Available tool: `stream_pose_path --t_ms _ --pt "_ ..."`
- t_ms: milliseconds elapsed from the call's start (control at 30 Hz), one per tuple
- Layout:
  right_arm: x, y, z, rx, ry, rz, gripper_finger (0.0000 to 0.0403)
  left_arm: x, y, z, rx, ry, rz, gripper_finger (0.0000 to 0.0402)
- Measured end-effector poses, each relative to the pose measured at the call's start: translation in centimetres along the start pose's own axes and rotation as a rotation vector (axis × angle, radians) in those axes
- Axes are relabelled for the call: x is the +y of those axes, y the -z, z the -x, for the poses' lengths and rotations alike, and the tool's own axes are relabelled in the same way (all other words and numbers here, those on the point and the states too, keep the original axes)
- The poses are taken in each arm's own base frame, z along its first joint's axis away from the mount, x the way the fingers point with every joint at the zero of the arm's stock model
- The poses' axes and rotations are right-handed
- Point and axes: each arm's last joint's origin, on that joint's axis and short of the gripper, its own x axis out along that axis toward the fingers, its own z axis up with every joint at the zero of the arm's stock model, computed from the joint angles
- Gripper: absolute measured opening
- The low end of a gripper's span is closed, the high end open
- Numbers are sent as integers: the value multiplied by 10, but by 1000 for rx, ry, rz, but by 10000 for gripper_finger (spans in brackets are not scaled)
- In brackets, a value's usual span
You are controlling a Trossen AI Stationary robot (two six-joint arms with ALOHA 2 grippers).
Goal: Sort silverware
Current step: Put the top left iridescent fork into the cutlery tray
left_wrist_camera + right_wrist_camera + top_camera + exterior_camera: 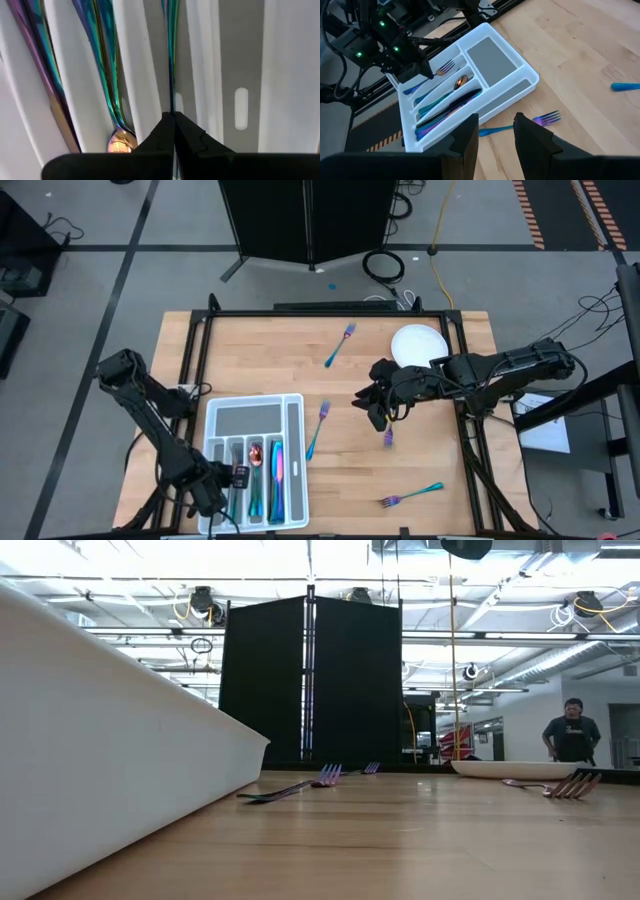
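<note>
The white compartmented tray (pixel 295 405) stands near the table's front left. Its slots hold iridescent silverware, among them a spoon with a coppery bowl (pixel 120 142). My left gripper (pixel 236 477) hangs over the tray's left slots, pointing down, shut on a slim teal fork (pixel 447 65). Four more forks lie loose on the wood: one far (pixel 340 345), one beside the tray (pixel 317 430), one near the front (pixel 410 496), one partly hidden under my right gripper. My right gripper (pixel 376 408) hovers high over the table's middle, open, with nothing between its fingers (pixel 470 137). My left gripper pinches the fork's thin handle (pixel 171 102) between its two shut fingers, coming from above and pointing down. The handle shows edge-on and runs on past the fingertips, along the tray's slots. Whether the fork touches the tray, I cannot tell.
A round white plate (pixel 418 345) sits at the far right of the table. A short purple piece (pixel 388 438) shows just near of my right gripper. A loose fork lies on the wood between the tray and the right arm. A person (pixel 572 730) stands far back in the room.
</note>
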Motion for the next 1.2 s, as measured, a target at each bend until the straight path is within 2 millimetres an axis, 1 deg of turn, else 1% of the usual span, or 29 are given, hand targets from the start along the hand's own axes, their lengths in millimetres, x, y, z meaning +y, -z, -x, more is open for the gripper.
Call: stream_pose_path --t_ms 67,233,367,767,967,1200 --pt "0 0 0 1 1 2 109 0 0 0 3 3 6 1" --pt "0 0 0 4 3 6 109 0 1 0 5 7 164 1" --pt "-1 1 0 10 4 14 109 0 1 0 8 7 220 1" --pt "0 1 0 13 0 22 109 0 2 0 20 2 200 1" --pt "0 1 0 14 -1 22 109 1 3 0 61 -46 51 2" --pt "0 1 0 14 -1 18 109 2 2 0 54 -59 54 2"
